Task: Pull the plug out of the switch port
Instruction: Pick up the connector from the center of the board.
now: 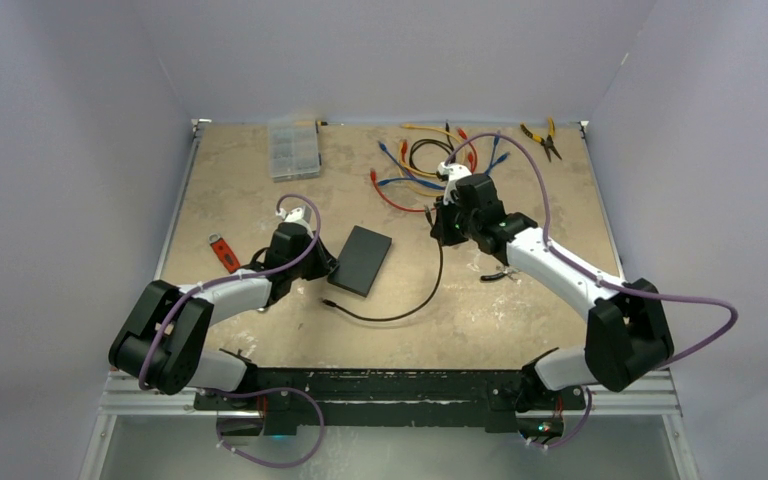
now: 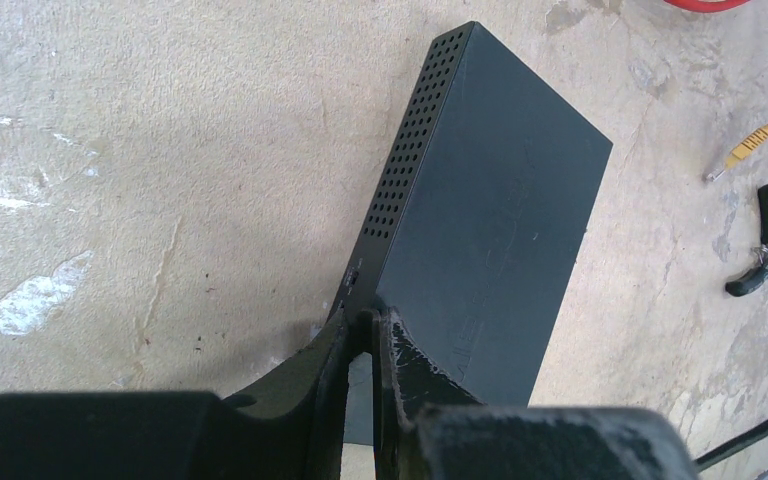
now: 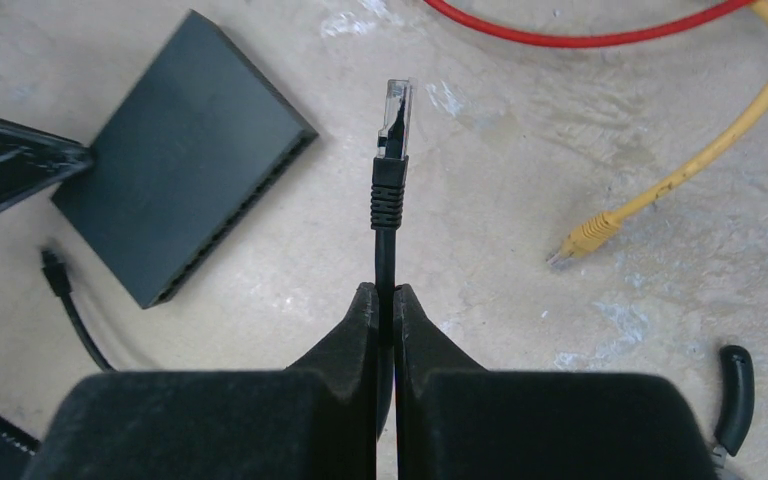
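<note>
Switch (image 1: pixel 360 260) lay flat near table centre. Left gripper (image 2: pixel 362 325) sat at its 9 o'clock edge, fingers drawn nearly together; whether they pinched the casing could not be told. Right gripper (image 3: pixel 380 295), at 2 o'clock from the switch, was clamped on the black cable (image 3: pixel 386 250) just behind the plug (image 3: pixel 394 105), which stood apart from the switch. Clear compartment box (image 1: pixel 293 148) lay at 11 o'clock; contents indiscernible

**Worn tan tabletop and what lies on it**

The scuffed table (image 1: pixel 520 330) carries a matte-black switch (image 1: pixel 360 260) near its middle, with a black cable (image 1: pixel 400 319) curling beside it. A clear compartment box (image 1: pixel 293 148), tangled coloured patch cables (image 1: pixel 415 165) and yellow-handled pliers (image 1: pixel 542 138) lie along the far edge. A red-handled tool (image 1: pixel 223 252) lies at the left.
</note>
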{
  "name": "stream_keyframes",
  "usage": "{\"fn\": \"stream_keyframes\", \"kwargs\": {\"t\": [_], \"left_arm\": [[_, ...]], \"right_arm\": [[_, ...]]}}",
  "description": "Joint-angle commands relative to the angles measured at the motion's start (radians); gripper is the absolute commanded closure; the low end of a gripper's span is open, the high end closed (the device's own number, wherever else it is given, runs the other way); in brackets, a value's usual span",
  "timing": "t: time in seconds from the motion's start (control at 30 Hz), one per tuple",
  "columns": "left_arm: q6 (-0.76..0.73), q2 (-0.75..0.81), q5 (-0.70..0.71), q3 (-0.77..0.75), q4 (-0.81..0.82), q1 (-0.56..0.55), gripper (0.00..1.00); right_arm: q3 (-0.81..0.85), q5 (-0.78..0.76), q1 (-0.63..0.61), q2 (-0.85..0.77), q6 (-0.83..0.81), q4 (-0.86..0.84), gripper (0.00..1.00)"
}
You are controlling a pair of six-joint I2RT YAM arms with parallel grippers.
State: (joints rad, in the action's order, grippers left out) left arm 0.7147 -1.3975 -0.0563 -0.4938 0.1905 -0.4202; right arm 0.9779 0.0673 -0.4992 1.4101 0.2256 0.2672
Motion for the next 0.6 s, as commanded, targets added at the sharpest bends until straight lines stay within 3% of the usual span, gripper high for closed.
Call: {"fn": "stream_keyframes", "kwargs": {"t": [0.0,0.57], "left_arm": [[-0.043,-0.066,0.018,0.043,-0.206,-0.006,0.93],[-0.045,-0.084,0.013,0.037,-0.206,-0.006,0.94]], "right_arm": [[0.049,0.022,-0.005,-0.046,-0.001,-0.021,1.00],[0.160,-0.246,0.001,-0.243,0.060,0.023,1.00]]}}
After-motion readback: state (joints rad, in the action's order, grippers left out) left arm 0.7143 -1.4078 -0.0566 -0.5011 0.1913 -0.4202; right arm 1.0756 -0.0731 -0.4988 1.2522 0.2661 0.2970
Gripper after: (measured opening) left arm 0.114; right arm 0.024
